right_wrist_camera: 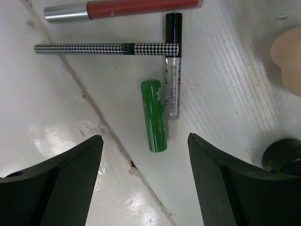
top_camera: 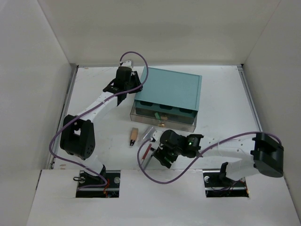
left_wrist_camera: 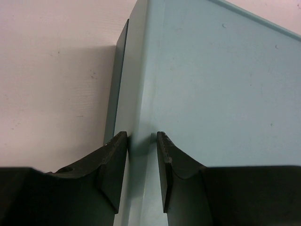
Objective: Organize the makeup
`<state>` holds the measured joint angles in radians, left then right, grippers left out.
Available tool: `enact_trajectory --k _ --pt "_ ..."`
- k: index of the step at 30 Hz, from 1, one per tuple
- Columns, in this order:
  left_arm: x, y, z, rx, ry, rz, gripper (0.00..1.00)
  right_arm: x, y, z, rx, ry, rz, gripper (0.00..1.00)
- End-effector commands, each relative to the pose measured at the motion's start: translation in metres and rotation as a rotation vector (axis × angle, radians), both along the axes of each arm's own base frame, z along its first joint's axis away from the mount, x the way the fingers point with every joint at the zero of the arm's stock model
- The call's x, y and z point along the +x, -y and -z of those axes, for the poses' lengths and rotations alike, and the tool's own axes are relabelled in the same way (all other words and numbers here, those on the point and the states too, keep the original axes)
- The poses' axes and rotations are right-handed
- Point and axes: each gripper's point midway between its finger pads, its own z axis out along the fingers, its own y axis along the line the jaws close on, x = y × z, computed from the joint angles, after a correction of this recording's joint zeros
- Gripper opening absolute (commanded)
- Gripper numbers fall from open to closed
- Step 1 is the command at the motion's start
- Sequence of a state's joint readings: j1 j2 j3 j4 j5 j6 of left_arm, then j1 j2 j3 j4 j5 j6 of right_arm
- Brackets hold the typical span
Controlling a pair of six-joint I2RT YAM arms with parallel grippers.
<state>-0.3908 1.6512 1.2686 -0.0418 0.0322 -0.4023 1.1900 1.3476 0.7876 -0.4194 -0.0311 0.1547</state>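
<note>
Green glossy cylindrical tube (right_wrist_camera: 154, 116) lies on white table (right_wrist_camera: 225, 70), touching clear glitter tube (right_wrist_camera: 172, 66). Right pincer (right_wrist_camera: 143, 141) wide open, empty, above both. Left pincer (left_wrist_camera: 142, 136) nearly closed at smooth teal box (left_wrist_camera: 211, 84) edge; grip unclear.

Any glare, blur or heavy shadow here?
Top external: the table is washed out at its far edge. Left wrist: teal box evenly lit, soft shadow to its left. Right wrist: sharp, with glare patches on the table left of the green tube.

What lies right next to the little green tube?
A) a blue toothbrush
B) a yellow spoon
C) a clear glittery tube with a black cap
C: the right wrist view shows the clear glittery tube with a black cap lying alongside the small green tube.
</note>
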Motion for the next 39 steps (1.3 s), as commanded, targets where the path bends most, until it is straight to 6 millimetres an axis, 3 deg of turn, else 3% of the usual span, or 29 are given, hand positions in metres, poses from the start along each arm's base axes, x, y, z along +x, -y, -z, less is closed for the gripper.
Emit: enact_trajectory --k 1,7,11,15,18,21,25,27,30,32,35,39 --pt "-0.005 0.002 0.027 0.050 -0.073 0.020 0.28 0.002 -0.012 0.012 0.001 0.007 -0.005 0.79" --pt "-0.007 0.001 0.031 0.057 -0.087 0.018 0.28 0.004 -0.017 0.030 -0.026 -0.005 0.030 0.69" --pt "-0.007 0.000 0.031 0.058 -0.086 0.015 0.28 -0.003 -0.015 0.039 -0.051 -0.009 0.049 0.48" --pt "-0.007 -0.001 0.029 0.057 -0.082 0.012 0.28 -0.011 -0.014 0.042 -0.093 0.003 0.055 0.36" --pt "-0.007 -0.002 0.028 0.060 -0.080 0.007 0.28 -0.010 -0.011 0.041 -0.117 0.007 0.081 0.16" --pt "-0.006 -0.003 0.028 0.062 -0.080 0.005 0.28 -0.013 -0.019 0.011 -0.042 0.034 0.066 0.06" --pt "-0.007 -0.002 0.030 0.064 -0.082 0.007 0.28 -0.008 -0.043 -0.066 0.174 0.122 0.008 0.06" --pt "-0.007 -0.002 0.030 0.064 -0.082 0.009 0.28 0.005 -0.049 -0.102 0.257 0.197 -0.008 0.07" --pt "-0.008 -0.002 0.033 0.066 -0.088 0.007 0.28 0.054 -0.051 -0.157 0.380 0.325 0.060 0.07" --pt "-0.009 -0.001 0.036 0.068 -0.095 0.008 0.28 0.089 -0.048 -0.179 0.427 0.396 0.120 0.07" --pt "-0.010 0.001 0.038 0.077 -0.098 0.012 0.28 0.134 -0.038 -0.191 0.439 0.455 0.185 0.07" --pt "-0.011 0.001 0.035 0.078 -0.091 0.007 0.28 0.171 -0.027 -0.184 0.406 0.453 0.227 0.10"
